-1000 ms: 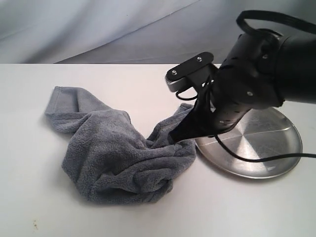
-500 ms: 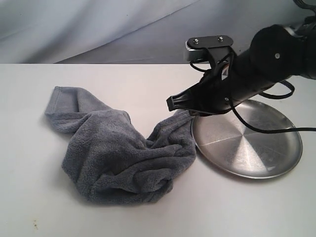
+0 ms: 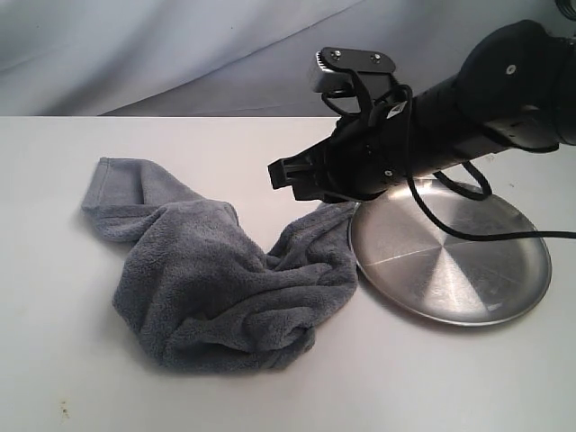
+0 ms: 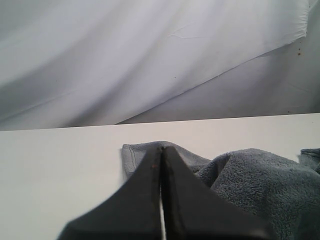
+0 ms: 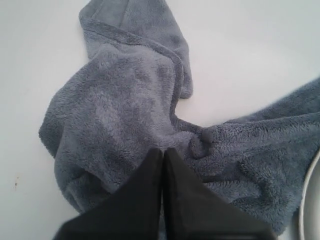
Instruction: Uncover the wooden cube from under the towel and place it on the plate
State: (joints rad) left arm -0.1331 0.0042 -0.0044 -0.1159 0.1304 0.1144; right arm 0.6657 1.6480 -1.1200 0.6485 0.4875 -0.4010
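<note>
Nearest, the soft, fluffy blue-grey terry towel (image 3: 225,288) lies heaped in thick folds on the white surface (image 3: 432,387), left of the round, shiny brushed-steel plate (image 3: 454,317), with one loose flap touching the plate's left rim. The pale wooden cube is nowhere in sight; I judge it sits under the heap beside the plate, though no bulge gives away the spot. The towel should be light, limp and grippy, so it will drape and drag rather than lift as one piece. A pinch on a raised ridge, or on the hemmed corner farthest from the plate, looks the best hold, pulling away from the plate. The cube, being wood, should be light, rigid and fairly smooth, best taken across two opposite flat faces. Above the flap at the plate's left rim hangs the right end effector (image 3: 279,173), its black arm stretched nearly level over the plate's far side, fingers pressed together on nothing and pointing away from the plate. The left end effector (image 4: 161,148), outside the exterior view, also has its fingers together and empty, facing the towel's hemmed corner. Farthest back hangs a pale cloth backdrop (image 3: 180,45).
</note>
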